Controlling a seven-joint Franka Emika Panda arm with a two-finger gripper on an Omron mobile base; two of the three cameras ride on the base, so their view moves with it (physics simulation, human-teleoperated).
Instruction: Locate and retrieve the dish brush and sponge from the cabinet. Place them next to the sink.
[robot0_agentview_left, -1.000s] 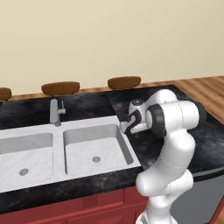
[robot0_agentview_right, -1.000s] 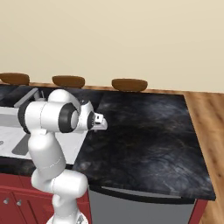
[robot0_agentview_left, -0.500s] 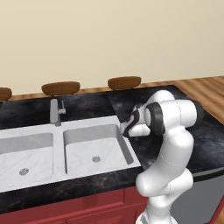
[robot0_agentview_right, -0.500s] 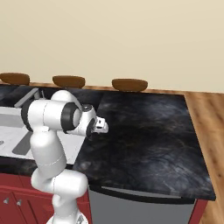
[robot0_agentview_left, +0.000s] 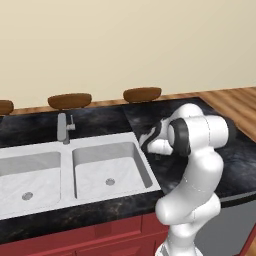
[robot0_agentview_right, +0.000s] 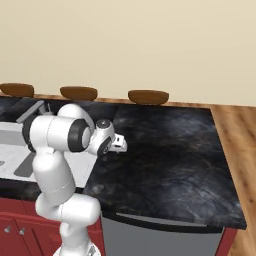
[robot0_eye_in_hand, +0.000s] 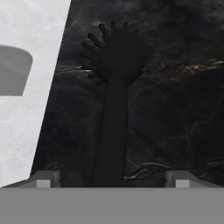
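A black dish brush (robot0_eye_in_hand: 114, 96) lies flat on the dark counter (robot0_eye_in_hand: 175, 109), its bristled head pointing away from me and its handle running back between my fingertips. My gripper (robot0_eye_in_hand: 111, 179) stands open, the jaws wide on either side of the handle and clear of it. The white sink (robot0_eye_in_hand: 26, 109) borders the brush on one side. From the left base view, the gripper (robot0_agentview_left: 149, 144) hangs low over the counter just past the right rim of the two-basin sink (robot0_agentview_left: 100, 139). The sponge is out of view.
A grey faucet (robot0_agentview_left: 63, 128) rises behind the sink's divider. Brown stool seats (robot0_agentview_left: 142, 94) (robot0_agentview_left: 70, 100) line the counter's far edge. A broad black counter (robot0_agentview_right: 170, 150) stretches to the right, with wooden floor (robot0_agentview_right: 240, 145) beyond and red cupboards (robot0_agentview_left: 75, 240) below.
The jaws have stayed wide open, and the dish brush still rests on the counter. The hand has dipped slightly.
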